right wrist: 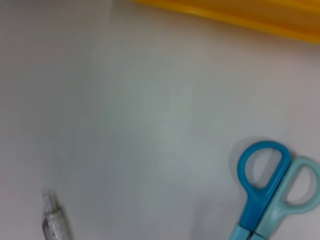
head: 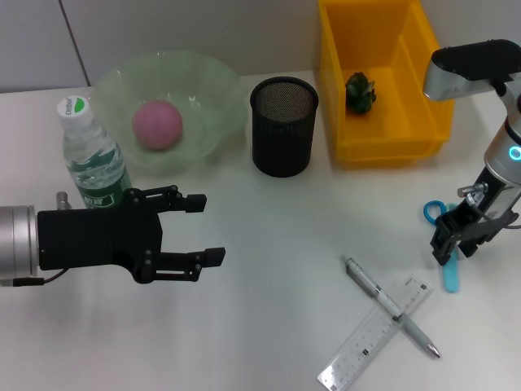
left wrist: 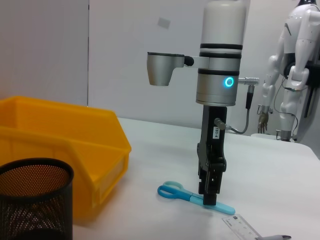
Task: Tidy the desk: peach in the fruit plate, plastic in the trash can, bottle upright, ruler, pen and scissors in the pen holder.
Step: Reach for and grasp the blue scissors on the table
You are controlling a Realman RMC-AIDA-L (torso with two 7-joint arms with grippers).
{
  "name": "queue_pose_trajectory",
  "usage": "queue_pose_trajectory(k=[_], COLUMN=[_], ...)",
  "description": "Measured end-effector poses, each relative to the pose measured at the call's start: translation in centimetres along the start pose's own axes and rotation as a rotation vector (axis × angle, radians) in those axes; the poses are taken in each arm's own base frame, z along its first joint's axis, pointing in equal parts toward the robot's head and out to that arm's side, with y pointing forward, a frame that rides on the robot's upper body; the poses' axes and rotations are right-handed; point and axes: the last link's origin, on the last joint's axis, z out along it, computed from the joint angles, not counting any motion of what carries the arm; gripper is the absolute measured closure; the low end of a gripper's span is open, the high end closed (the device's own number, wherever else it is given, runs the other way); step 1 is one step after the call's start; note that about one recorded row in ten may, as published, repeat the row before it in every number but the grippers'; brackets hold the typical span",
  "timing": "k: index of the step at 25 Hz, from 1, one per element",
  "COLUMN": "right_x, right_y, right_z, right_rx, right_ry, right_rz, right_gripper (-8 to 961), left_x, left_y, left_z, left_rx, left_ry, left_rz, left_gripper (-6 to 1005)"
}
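Note:
The pink peach (head: 157, 125) lies in the green fruit plate (head: 213, 85). The bottle (head: 91, 156) stands upright just behind my left gripper (head: 207, 229), which hovers open and empty at the left. A crumpled green plastic (head: 359, 91) lies in the yellow trash can (head: 389, 145). The black mesh pen holder (head: 282, 126) stands empty between plate and can. My right gripper (head: 454, 247) is down on the blue scissors (head: 432, 213), which lie flat on the table; the left wrist view shows this gripper (left wrist: 209, 199) touching the scissors (left wrist: 175, 191) at their middle. The pen (head: 391, 306) lies across the ruler (head: 370, 340).
The trash can (left wrist: 60, 135) and pen holder (left wrist: 32, 197) show in the left wrist view. The scissors' handles (right wrist: 265, 190), a pen tip (right wrist: 52, 220) and the can's edge (right wrist: 225, 15) show in the right wrist view. A white humanoid robot (left wrist: 295, 65) stands beyond the table.

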Motion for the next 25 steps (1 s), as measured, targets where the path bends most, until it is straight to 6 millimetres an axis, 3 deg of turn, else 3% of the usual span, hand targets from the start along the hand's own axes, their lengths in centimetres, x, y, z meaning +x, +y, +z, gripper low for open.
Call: queue_pose_trajectory(k=[25], right_x=[0.21], right_y=[0.33], right_z=[0.53], right_rx=[0.010], right_ry=[0.010], right_rz=[-0.016], right_gripper=[547], left_x=[0.01], left_y=[0.12], left_z=[-0.12], left_rx=[-0.004], left_ry=[0.003], left_rz=[0.006], left_gripper=[167])
